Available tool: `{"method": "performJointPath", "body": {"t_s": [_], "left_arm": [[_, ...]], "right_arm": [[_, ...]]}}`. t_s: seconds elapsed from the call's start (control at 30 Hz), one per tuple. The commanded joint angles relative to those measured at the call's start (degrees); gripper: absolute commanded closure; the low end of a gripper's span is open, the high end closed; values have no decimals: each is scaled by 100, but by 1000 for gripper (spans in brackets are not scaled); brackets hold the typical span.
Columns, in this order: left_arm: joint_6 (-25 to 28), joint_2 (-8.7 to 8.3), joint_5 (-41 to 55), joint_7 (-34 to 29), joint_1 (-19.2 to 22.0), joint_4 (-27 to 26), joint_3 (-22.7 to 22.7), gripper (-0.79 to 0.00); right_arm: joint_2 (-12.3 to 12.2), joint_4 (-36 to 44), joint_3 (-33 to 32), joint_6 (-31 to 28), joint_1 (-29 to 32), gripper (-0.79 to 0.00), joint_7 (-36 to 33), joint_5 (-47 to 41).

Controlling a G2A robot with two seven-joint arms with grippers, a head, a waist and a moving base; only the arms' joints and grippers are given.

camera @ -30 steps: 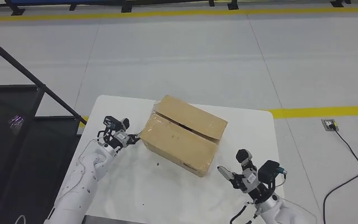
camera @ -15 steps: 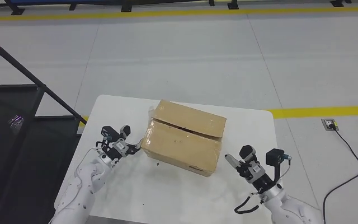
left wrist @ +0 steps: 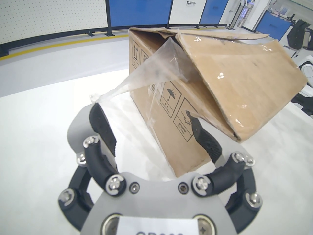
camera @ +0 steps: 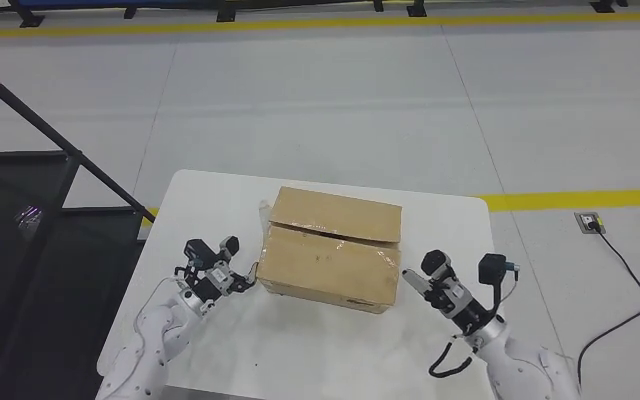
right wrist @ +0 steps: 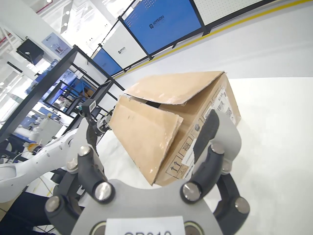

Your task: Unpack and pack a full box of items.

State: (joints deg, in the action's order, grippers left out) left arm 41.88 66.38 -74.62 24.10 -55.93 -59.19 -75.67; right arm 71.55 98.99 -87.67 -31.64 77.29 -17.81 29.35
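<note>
As I read the top view, the box [camera: 330,250] sits on the white desk [camera: 220,200] at frame centre, top flaps folded over but not flat. The left gripper [camera: 247,283] is at lower left, just beside one end of the box. The right gripper [camera: 408,279] is at lower right, just beside the other end. In the left wrist view, the left gripper [left wrist: 149,128] stands wide, and loose clear tape [left wrist: 146,79] trails from the box [left wrist: 232,81] toward one fingertip. In the right wrist view, the right gripper [right wrist: 149,128] also stands wide; I cannot tell whether it touches the box [right wrist: 171,91].
</note>
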Motion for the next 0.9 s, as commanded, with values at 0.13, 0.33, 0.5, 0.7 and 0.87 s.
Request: {"method": "performJointPath", "body": {"t_s": [0.13, 0.33, 0.5, 0.7, 0.87], "left_arm": [[1, -48, 260, 122, -169, -139, -218, -785], [-59, -74, 638, 85, -341, -319, -407, -785], [-140, -80, 797, -29, -414, -441, -459, -785], [-204, -80, 910, -178, -441, -583, -458, -785], [-275, -73, 1082, -206, -493, -834, -475, -785]], "right_arm": [[-65, -747, 18, -368, -628, -785, -946, -1175], [-83, -1343, 321, -265, -1237, -785, -1529, -1506], [-97, -1710, 533, -477, -1555, -785, -1963, -1902], [-181, -1836, 567, -1400, -1580, -785, -2844, -3113], [-335, -1395, 674, -1738, -1398, -785, -3746, -4179]]}}
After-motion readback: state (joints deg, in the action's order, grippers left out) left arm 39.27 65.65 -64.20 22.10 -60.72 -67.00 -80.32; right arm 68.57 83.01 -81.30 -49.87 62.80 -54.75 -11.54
